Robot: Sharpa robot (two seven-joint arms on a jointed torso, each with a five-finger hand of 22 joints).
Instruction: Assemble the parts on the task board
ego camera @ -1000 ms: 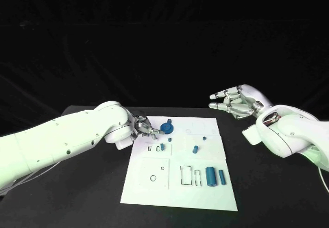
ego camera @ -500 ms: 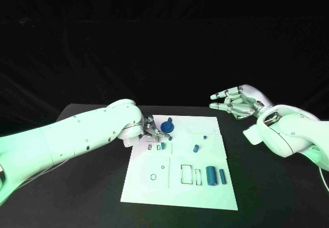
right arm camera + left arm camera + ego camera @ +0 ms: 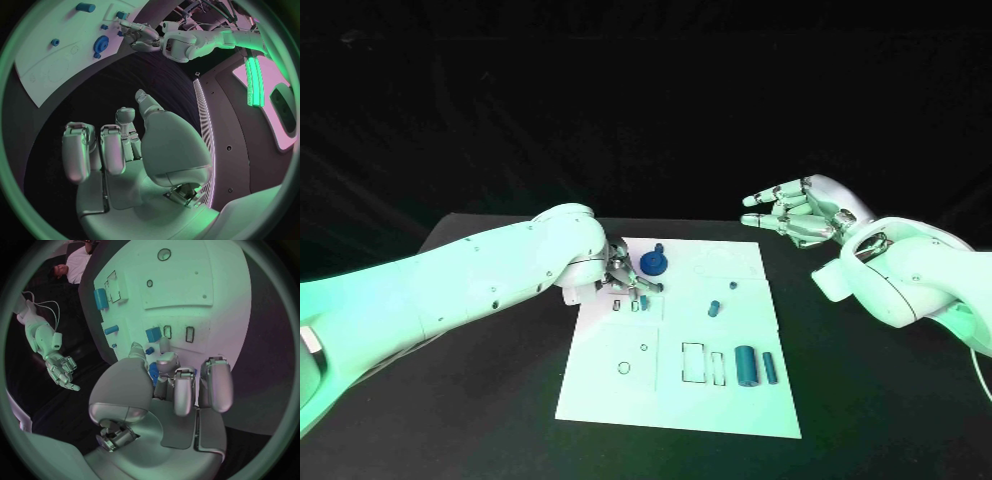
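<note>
The white task board (image 3: pixel 678 400) lies in the middle of the table. At its far left stands a round blue part (image 3: pixel 652 263) with a knob on top. My left hand (image 3: pixel 620 273) curls nearer me than that part, over the small blue piece by the two narrow slots. In the left wrist view blue shows between thumb and fingers (image 3: pixel 152 374) of the left hand (image 3: pixel 175 390), as if pinched. My right hand (image 3: pixel 792 214) hovers off the board's far right corner, fingers apart, holding nothing; its palm (image 3: pixel 134 150) is bare. Two blue cylinders (image 3: pixel 746 364) lie at the board's near right.
Small blue pieces lie mid-board: one by two narrow slots (image 3: pixel 643 299), one further right (image 3: pixel 714 310), and a dot (image 3: pixel 733 287). Rectangular slots (image 3: pixel 691 363) and a small ring hole (image 3: pixel 622 368) are nearer me. Black table (image 3: pixel 473 400) surrounds the board.
My left arm's elbow has swung inward toward the board while its hand moved right and a little nearer me, to the small blue piece by the narrow slots. The right hand has held its place.
</note>
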